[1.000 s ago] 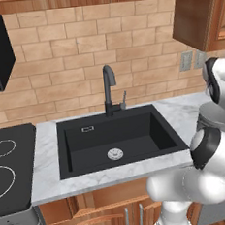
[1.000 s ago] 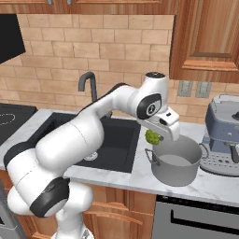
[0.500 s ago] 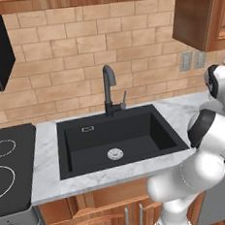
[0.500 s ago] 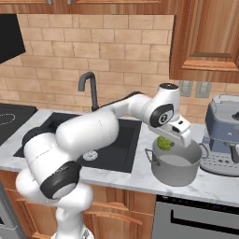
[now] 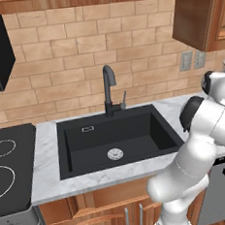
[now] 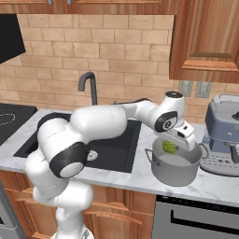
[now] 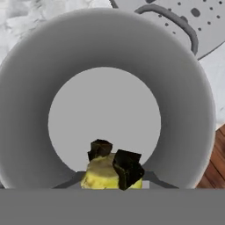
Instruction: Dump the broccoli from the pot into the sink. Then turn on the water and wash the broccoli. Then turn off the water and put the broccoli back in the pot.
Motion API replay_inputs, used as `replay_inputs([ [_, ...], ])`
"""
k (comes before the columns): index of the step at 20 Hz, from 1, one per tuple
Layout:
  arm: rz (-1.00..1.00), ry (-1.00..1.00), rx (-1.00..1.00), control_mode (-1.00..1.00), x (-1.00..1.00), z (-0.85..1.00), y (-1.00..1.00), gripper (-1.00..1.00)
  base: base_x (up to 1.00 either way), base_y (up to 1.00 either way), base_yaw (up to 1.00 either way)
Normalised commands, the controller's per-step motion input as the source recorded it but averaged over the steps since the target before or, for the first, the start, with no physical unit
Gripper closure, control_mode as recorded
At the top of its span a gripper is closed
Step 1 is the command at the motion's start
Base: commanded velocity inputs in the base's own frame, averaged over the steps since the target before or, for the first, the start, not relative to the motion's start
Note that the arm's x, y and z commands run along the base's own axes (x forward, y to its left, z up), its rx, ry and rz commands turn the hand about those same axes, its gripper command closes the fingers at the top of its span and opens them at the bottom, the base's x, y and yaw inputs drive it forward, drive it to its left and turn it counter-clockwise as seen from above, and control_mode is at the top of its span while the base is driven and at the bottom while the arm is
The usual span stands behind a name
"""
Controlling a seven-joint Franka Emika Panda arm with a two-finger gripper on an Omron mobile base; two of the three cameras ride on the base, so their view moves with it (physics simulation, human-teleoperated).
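Note:
The grey pot (image 6: 176,169) stands on the marble counter right of the black sink (image 6: 108,148). My gripper (image 6: 171,148) hangs inside the pot's mouth, shut on the yellow-green broccoli (image 6: 168,147). In the hand view I look straight down into the pot (image 7: 35,110); its round floor is bare, and the broccoli (image 7: 102,173) sits pinched between my dark fingertips (image 7: 127,168). The sink (image 5: 117,138) with its silver drain (image 5: 115,154) holds nothing. No water runs from the dark faucet (image 5: 109,88).
A grey coffee machine (image 6: 223,140) stands right of the pot, its perforated tray (image 7: 189,17) close to the pot's handle. A black stovetop (image 5: 8,168) lies left of the sink. Brick wall and wooden cabinets rise behind the counter.
My gripper has carried the broccoli rightward over the pot and down into its mouth. The forearm has risen in the left base view.

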Motion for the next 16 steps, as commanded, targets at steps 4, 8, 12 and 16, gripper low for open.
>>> replay_inputs([
  [4,0.00,0.00,0.00,-1.00,0.00,-0.30,-0.14,1.00,0.00,0.00,0.00],
  [8,0.00,0.00,0.00,-1.00,0.14,-0.31,-0.07,1.00,0.00,0.00,0.00],
  [12,0.00,0.00,0.00,-1.00,0.24,-0.28,0.00,1.00,0.00,0.00,0.00],
  [16,0.00,0.00,0.00,-1.00,0.20,-0.24,-0.02,1.00,0.00,0.00,0.00],
])
